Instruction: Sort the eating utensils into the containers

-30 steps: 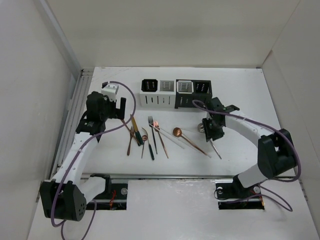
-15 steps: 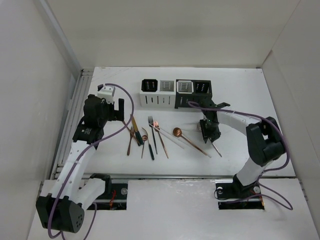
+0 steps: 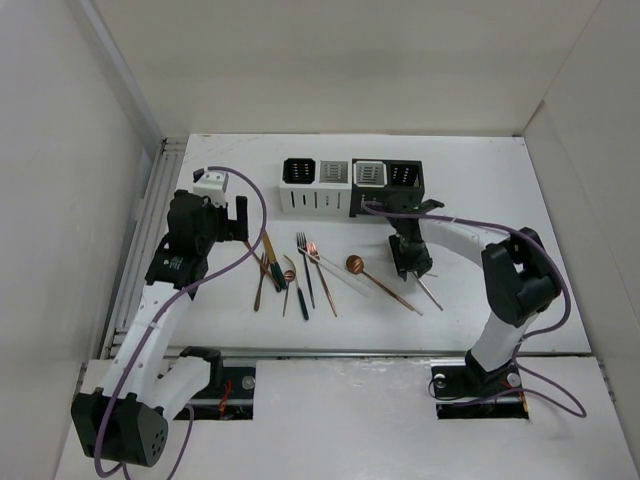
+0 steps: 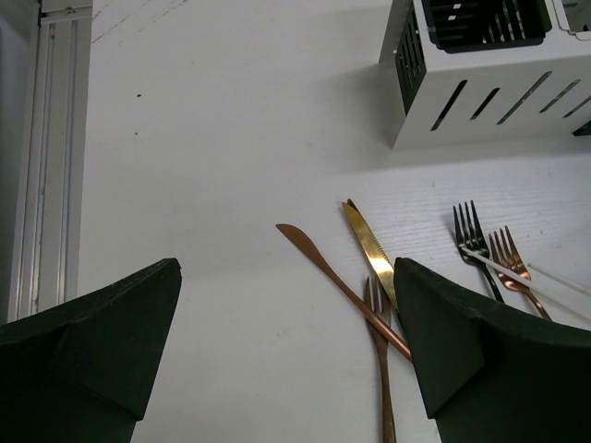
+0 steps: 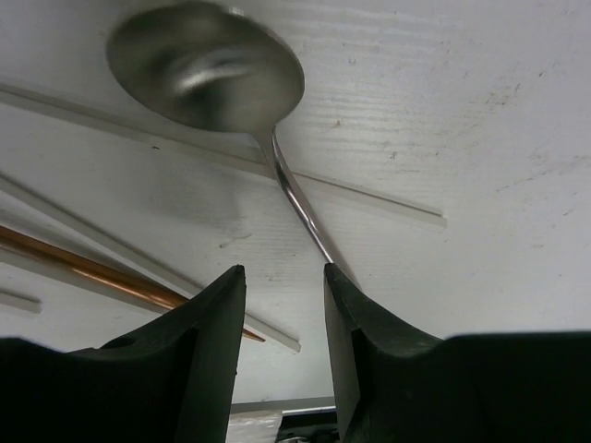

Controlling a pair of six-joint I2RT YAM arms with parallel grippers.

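Several eating utensils (image 3: 300, 270) lie loose on the table in front of the containers (image 3: 350, 185), a row of four white and black caddies. My left gripper (image 3: 240, 218) is open and empty, left of them. In the left wrist view my left gripper (image 4: 286, 314) hangs above a copper knife (image 4: 323, 268), a gold knife (image 4: 369, 245) and a copper fork (image 4: 380, 369). My right gripper (image 3: 408, 255) is low over a silver spoon (image 5: 205, 66). It (image 5: 282, 305) is open, and the spoon's handle (image 5: 300, 208) runs under the right fingertip (image 5: 346, 295).
A copper spoon (image 3: 355, 264) with a long handle and white sticks (image 5: 369, 194) lie just left of the right gripper. A black fork (image 4: 471, 231) and a copper fork (image 4: 508, 258) lie right of the knives. White walls enclose the table; a rail (image 3: 150, 230) runs along its left edge.
My right arm has swung left and its gripper has shifted a little left over the silver spoon, now covering the bowl. My left gripper has drawn back slightly.
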